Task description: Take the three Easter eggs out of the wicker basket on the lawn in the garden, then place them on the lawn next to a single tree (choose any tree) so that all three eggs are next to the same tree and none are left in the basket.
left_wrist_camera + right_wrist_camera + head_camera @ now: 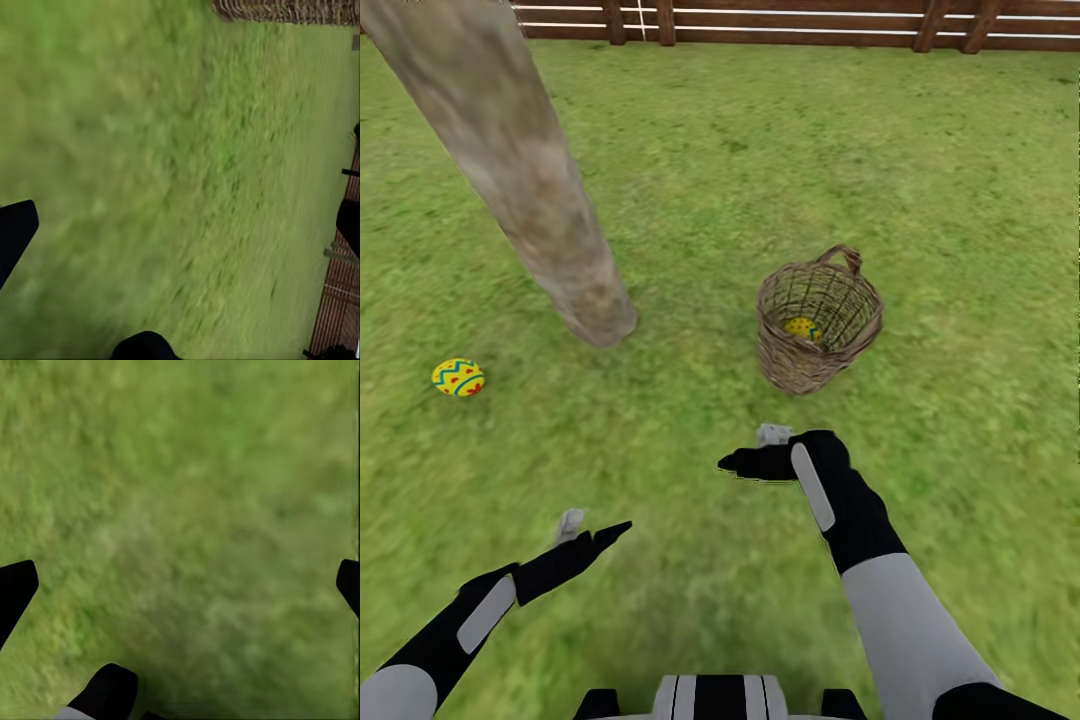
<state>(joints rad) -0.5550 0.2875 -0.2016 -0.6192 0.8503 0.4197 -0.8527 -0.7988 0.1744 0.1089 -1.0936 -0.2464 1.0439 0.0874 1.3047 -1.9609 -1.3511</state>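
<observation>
- On the lawn (780, 140), I see one egg (458, 377) beside the tree (520, 170), another in the basket (818, 322).
- My left gripper (595, 528) and right gripper (755, 450) hover with fingers released, grasping nothing.

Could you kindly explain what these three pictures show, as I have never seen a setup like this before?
It is a simulated two-armed robot on a lawn. The large picture comes from its head camera, looking down over both arms. The other two come from cameras at each wrist, looking along the fingers at grass. The left gripper and right gripper are both open and hold nothing. A wicker basket stands ahead with one Easter egg visible inside. Another egg lies on the grass near the tree trunk.
</observation>
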